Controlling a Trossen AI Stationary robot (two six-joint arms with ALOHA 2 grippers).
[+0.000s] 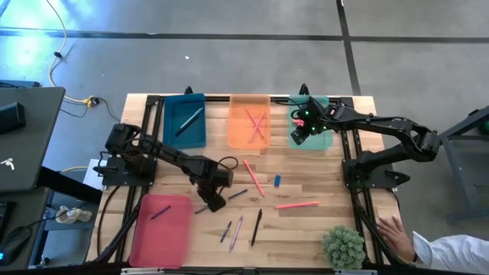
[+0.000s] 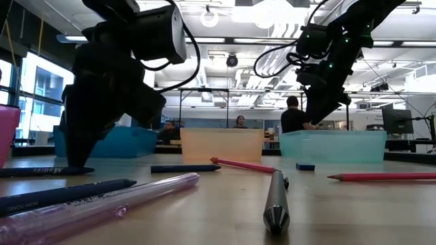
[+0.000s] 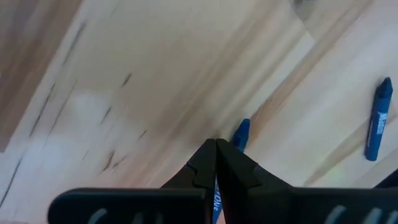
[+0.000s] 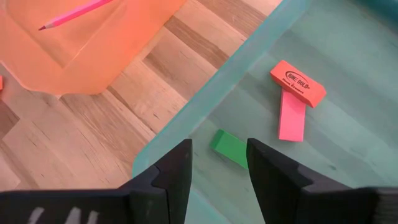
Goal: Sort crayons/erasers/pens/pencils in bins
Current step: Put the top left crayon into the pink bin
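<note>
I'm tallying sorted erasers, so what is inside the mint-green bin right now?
The right wrist view shows three erasers in the mint-green bin: an orange-red eraser lying over one end of a pink eraser, and a green eraser. The right end effector, open, hides the area below it.

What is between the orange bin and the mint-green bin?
Only bare wooden table separates the orange bin from the mint-green bin, as the right wrist view shows.

Orange bin [image 2: 221, 144] seen mid-table; teal bin [image 2: 126, 141] beside it, mint bin [image 2: 334, 145] opposite; red pencil [image 2: 244, 165] laid before it.
</note>
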